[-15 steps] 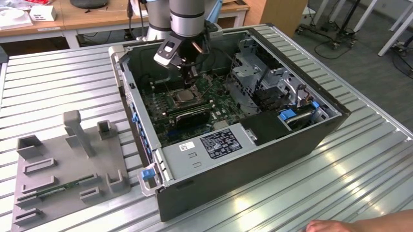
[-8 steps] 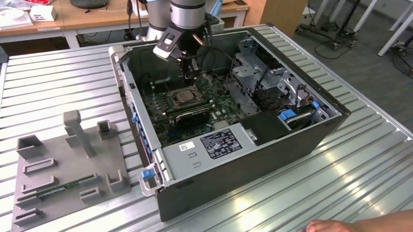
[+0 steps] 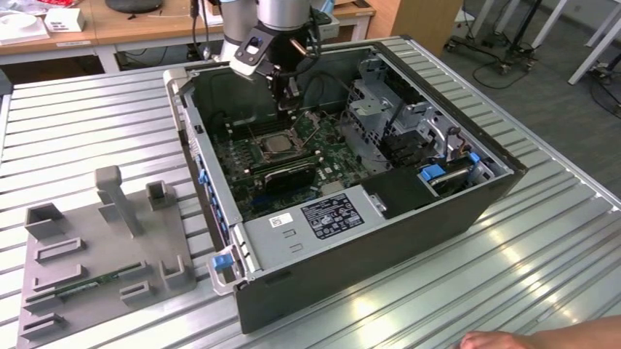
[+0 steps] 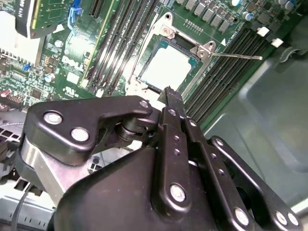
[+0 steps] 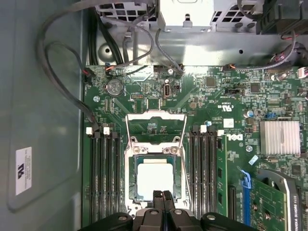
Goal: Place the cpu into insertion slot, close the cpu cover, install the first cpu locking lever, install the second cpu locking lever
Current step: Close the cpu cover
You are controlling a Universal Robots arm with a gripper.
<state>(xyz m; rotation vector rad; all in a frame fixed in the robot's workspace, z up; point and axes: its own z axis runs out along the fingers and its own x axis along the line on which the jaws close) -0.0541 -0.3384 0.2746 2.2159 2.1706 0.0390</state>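
The cpu (image 5: 155, 179), a square chip with a silvery top, lies in the insertion slot (image 5: 129, 185) on the green board; in the exterior view the cpu (image 3: 279, 145) sits mid-case. The cpu cover (image 5: 155, 153) stands open beside it, leaving the chip's top uncovered. A thin locking lever (image 4: 238, 56) sticks out sideways from a socket corner over the memory slots. My gripper (image 5: 162, 195) hovers just above the socket's edge, fingers pressed together with nothing between them. It hangs inside the open case (image 3: 287, 107) and reaches toward the cpu (image 4: 168, 67) in the second wrist view (image 4: 168, 91).
The computer case (image 3: 485, 182) lies open on a ribbed metal table. Memory slots (image 5: 103, 178) flank the socket, black cables (image 5: 57, 72) run along one case wall, and a finned heatsink (image 5: 280, 137) stands nearby. A grey fixture plate (image 3: 160, 251) and a hand (image 3: 543, 338) lie outside the case.
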